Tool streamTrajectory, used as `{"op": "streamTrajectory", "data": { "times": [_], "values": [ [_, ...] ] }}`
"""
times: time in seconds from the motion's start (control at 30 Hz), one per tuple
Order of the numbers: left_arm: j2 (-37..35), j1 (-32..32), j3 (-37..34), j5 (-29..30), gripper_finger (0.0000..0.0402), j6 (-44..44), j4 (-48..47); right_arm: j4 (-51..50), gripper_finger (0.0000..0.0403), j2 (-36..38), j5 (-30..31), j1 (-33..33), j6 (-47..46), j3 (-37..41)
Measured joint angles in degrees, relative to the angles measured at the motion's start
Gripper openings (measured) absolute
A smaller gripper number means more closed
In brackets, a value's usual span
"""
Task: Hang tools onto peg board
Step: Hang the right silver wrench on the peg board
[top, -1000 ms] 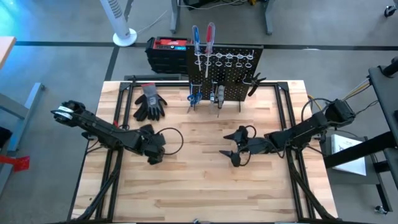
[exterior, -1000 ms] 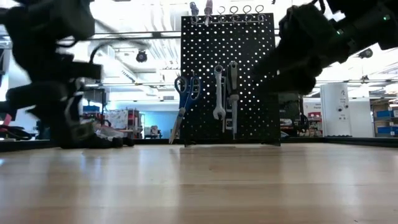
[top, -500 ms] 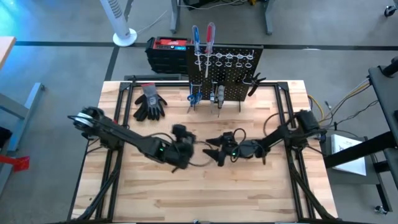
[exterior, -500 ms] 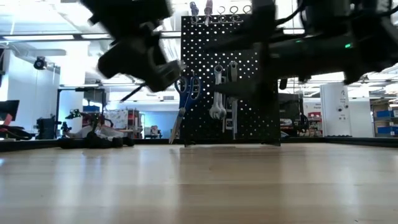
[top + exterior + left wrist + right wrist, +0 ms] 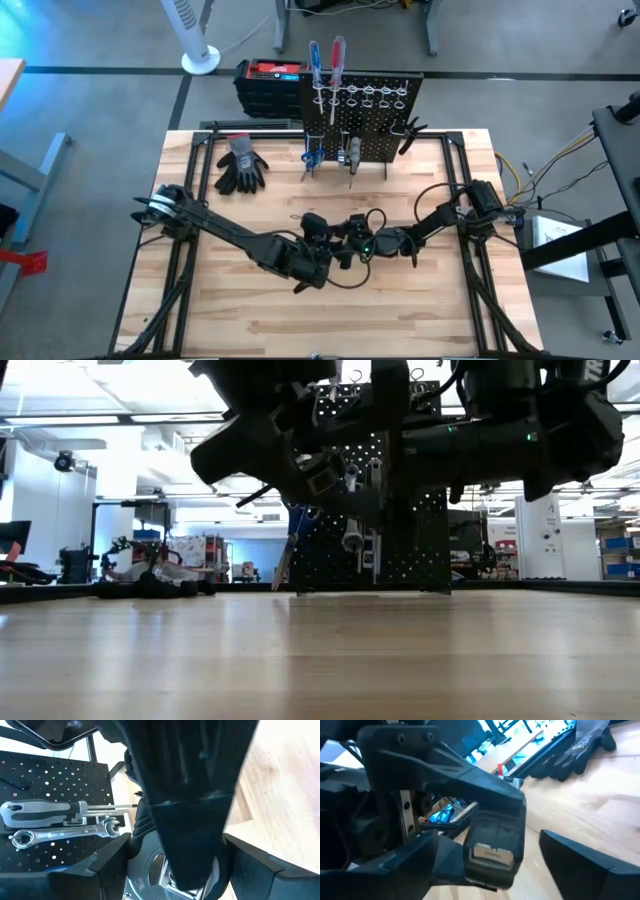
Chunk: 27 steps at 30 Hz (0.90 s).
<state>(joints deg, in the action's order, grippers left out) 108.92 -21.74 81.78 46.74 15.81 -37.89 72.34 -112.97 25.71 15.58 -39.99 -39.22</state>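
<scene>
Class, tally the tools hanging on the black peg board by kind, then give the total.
Screwdrivers: 3 (blue, red, grey)
Wrench: 1
Scissors: 1
Pliers: 1
Total: 6

Mid-table is crowded: the left gripper and right gripper meet there, almost touching, their arms slanting in from either side. The near half of the table lies bare. At the far edge, the peg board and gloves block the way.
</scene>
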Motion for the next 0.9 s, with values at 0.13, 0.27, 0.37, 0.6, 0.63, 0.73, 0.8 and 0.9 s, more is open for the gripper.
{"op": "streamTrajectory", "data": {
  "times": [0.13,0.27,0.37,0.6,0.63,0.73,0.8,0.9],
  "values": [
    [0.0,0.0,-0.04,-0.02,0.0259,-0.09,-0.02,-0.27,0.0243,0.02,-0.19,-0.04,0.0,0.09],
    [-0.02,-0.01,0.19,-0.02,0.0259,0.03,-0.49,-1.23,0.0105,0.0,-1.64,-0.23,0.03,0.1],
    [-0.02,-0.07,0.56,0.38,0.0259,-0.36,-0.94,-1.1,0.0097,0.09,-2.45,-0.29,1.68,0.11],
    [-0.07,-0.11,0.62,0.27,0.028,-7.95,-2.44,-1.09,0.0097,0.13,-3.85,-0.6,2.73,0.6],
    [-0.08,-0.09,0.69,0.1,0.029,-10.8,-3.22,-0.89,0.0097,0.13,-4.07,-0.6,3.85,0.97],
    [-0.84,-0.14,0.21,-0.17,0.0312,-17.48,-5.18,0.18,0.0097,0.13,-4.09,-0.72,4.74,1.92],
    [-1.61,-0.46,-0.92,-0.2,0.0316,-19.5,-5.06,0.65,0.0097,0.13,-4.09,-0.77,4.74,2.27],
    [-2.99,-1.11,-3.18,0.04,0.0315,-21.0,-4.11,0.59,0.0097,0.11,-4.2,-0.94,4.71,2.37]
  ]
}}
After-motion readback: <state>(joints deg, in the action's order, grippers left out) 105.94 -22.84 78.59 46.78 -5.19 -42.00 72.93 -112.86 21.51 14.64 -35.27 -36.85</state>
